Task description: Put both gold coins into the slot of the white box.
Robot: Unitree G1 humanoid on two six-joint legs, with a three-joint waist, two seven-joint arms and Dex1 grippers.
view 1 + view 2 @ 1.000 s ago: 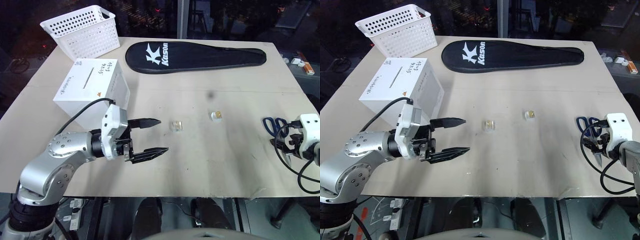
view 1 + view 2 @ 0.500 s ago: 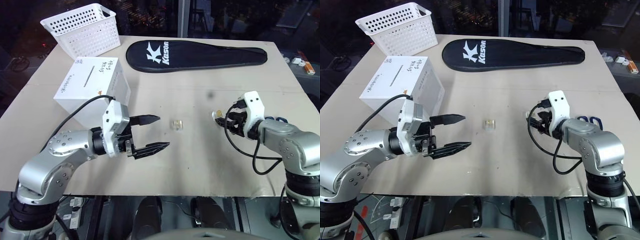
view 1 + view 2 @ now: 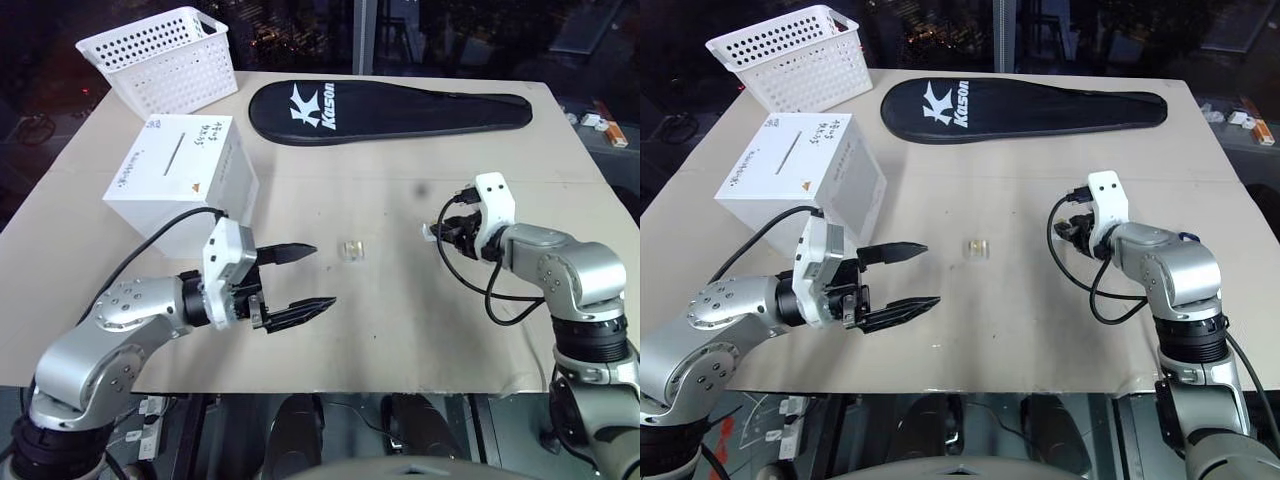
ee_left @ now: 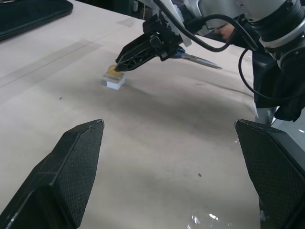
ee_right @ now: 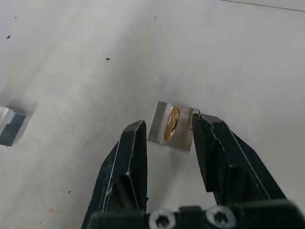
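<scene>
One gold coin [image 5: 172, 123] stands on edge in a small clear case [image 5: 164, 138] at mid-right of the table. My right gripper [image 5: 167, 128] is down at it, open narrowly, a finger on each side: one touches the case's corner, the other is a sliver away. The second gold coin [image 3: 351, 250] sits in its own case at the table's middle, clear of both grippers. My left gripper [image 3: 319, 276] hovers wide open and empty to the left of it. The white box [image 3: 215, 185] stands at the left, slot [image 3: 175, 155] on its top face.
A white perforated basket [image 3: 165, 60] sits at the far left corner and a black racket cover [image 3: 390, 110] lies along the far edge. Scissors [image 4: 200, 61] lie just beyond my right gripper, near the right edge.
My right arm has swung in from the table's right edge to the right-hand case, and its jaws have narrowed around it. The left arm has stayed put.
</scene>
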